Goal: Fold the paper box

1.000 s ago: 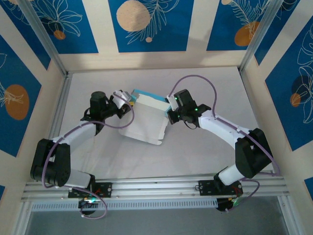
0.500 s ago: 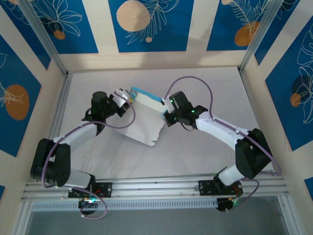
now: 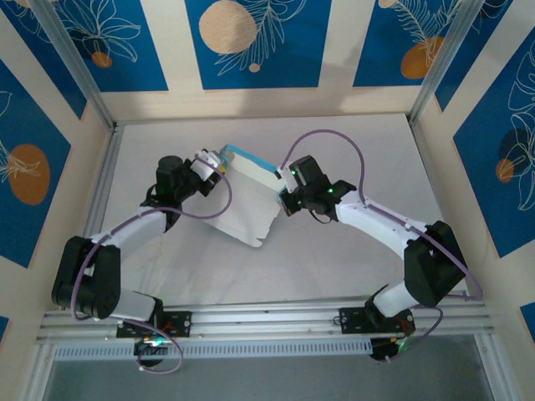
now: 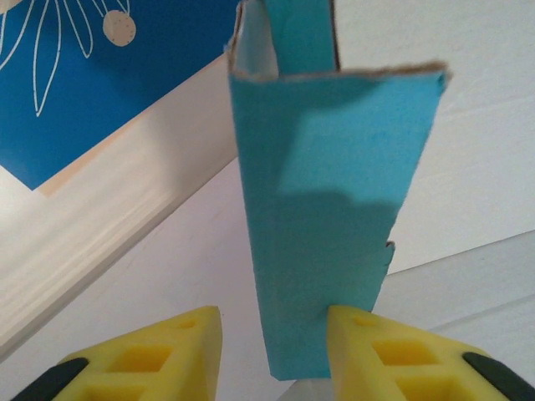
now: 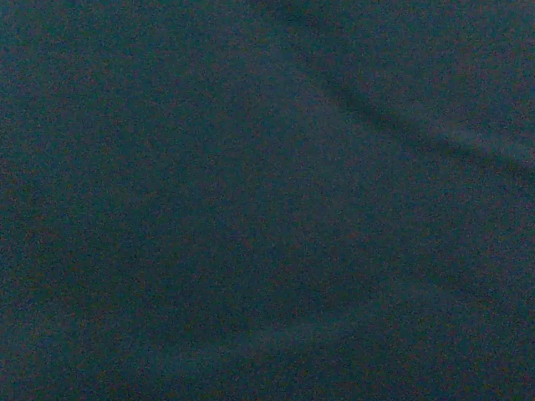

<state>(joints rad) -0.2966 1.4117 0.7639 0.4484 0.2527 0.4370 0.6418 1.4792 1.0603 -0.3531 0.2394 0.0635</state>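
I see the box (image 3: 244, 207) in the middle of the surface (image 3: 376, 142), between my two arms. It is not a box yet, just a partly folded white sheet with a blue side wall standing up along its far edge. Its long side runs roughly from far to near.

The left jaws are at its far left corner. From the left wrist, a blue flap (image 4: 330, 217) stands up between the yellow fingers (image 4: 380, 351). It leans on the finger on the right of that view, and there is a gap to the other finger. So the left jaws are partly open and not squeezing the flap. The flap points straight away from them, so I think a small close would catch it.

The right jaws are at the box's right edge, near the far end. They are shut. The right wrist view is too dark to tell if they pinch the card or just push on it.

Both arms are about as near to the box. The left arm (image 3: 125, 230) comes from the near left, bends, and reaches far and right. The right arm (image 3: 384, 221) comes from the near right and reaches far and left
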